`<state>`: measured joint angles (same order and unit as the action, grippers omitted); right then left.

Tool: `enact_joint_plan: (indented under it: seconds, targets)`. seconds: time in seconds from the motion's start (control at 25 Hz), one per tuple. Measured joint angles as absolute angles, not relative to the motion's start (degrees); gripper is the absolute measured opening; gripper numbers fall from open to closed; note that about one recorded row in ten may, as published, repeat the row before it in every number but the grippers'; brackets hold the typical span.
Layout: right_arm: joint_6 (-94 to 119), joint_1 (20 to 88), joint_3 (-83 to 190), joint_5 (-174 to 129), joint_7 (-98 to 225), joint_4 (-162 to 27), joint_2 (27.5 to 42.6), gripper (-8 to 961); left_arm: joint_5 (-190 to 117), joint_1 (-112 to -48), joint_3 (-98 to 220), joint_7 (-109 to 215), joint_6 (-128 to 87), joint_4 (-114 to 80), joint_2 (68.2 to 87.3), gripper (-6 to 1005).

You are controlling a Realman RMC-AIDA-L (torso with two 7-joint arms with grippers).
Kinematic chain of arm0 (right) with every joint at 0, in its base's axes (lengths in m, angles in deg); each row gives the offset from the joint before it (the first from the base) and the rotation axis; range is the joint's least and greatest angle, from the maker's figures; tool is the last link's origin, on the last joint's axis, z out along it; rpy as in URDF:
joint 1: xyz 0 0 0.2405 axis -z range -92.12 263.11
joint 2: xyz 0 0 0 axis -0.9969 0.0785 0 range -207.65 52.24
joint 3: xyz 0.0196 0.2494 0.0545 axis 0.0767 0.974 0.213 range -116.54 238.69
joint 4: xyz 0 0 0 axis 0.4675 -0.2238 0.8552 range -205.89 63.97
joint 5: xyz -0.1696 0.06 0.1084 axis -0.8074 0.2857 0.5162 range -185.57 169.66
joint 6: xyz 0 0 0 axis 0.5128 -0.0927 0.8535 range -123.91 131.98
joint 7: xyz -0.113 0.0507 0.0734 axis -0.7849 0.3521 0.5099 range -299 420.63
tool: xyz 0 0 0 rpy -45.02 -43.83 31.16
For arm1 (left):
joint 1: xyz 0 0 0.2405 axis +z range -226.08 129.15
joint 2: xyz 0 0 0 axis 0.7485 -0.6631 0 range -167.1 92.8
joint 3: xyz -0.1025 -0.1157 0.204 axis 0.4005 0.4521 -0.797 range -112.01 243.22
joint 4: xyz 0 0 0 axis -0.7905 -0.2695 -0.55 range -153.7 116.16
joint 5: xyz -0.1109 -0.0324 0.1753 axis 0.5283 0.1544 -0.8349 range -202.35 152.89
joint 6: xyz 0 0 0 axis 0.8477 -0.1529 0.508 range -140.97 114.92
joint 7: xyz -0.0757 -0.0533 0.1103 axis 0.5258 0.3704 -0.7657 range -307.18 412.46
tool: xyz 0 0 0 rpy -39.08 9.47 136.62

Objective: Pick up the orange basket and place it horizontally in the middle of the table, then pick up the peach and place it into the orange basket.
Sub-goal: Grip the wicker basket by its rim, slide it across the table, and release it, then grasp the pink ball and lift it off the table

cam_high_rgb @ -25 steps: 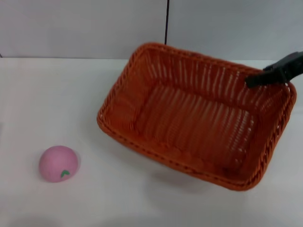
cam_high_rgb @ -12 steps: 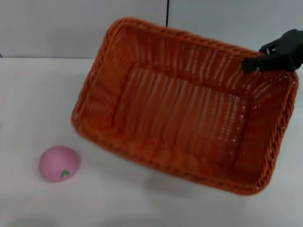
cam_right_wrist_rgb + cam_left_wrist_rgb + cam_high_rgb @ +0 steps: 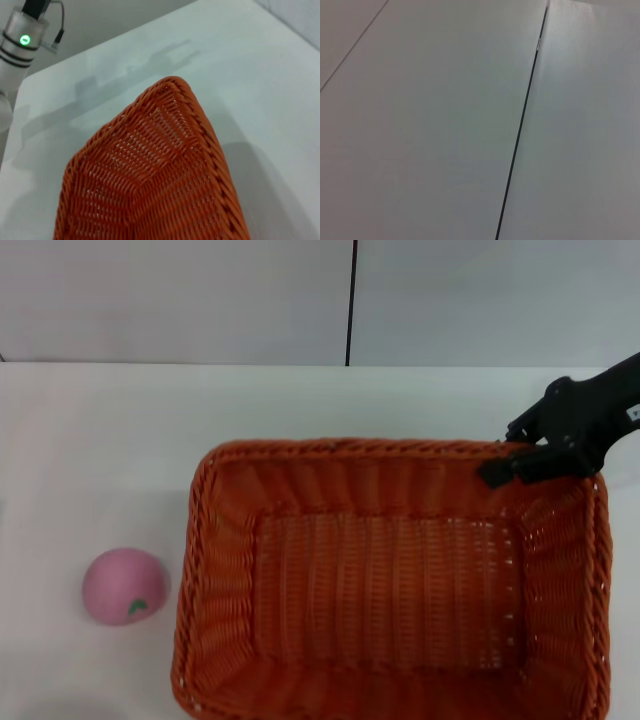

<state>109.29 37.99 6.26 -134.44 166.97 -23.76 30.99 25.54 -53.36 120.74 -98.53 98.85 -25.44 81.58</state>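
The orange basket (image 3: 224, 570) fills the lower right of the head view with its long side running left to right. Its front rim is cut off by the bottom edge. My right gripper (image 3: 498, 472) is shut on the braided rim at the basket's far right corner. In the right wrist view one corner of the basket (image 3: 172, 107) hangs over the white table (image 3: 260, 90), with a shadow beneath it. The pink peach (image 3: 124, 585) lies on the table (image 3: 100, 440), left of the basket and apart from it. My left gripper is out of view.
A grey wall with a dark vertical seam (image 3: 350, 300) stands behind the table's far edge. A cylindrical arm part with a green light (image 3: 22, 35) shows at the table's far side in the right wrist view. The left wrist view shows only pale panels.
The basket has swung from a slanted pose to a level, left-right one and come nearer to me. My right gripper moved with it, nearer and slightly up. The peach stayed put.
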Motion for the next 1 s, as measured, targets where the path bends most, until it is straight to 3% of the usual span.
enact_joint_plan:
  seconds: [0.8, 1.0]
  targets:
    - [101.0, 33.9, 7.2, -140.8, 165.2, -30.7, 33.05, 255, 25.2, -53.8, 120.3, -98.5, 97.8, -25.5, 81.68, 658]
    - [96.1, 36.0, 15.3, -138.3, 161.4, -30.3, 34.78, 356, 24.9, -53.8, 117.0, -98.5, 97.6, -24.9, 81.28, 657]
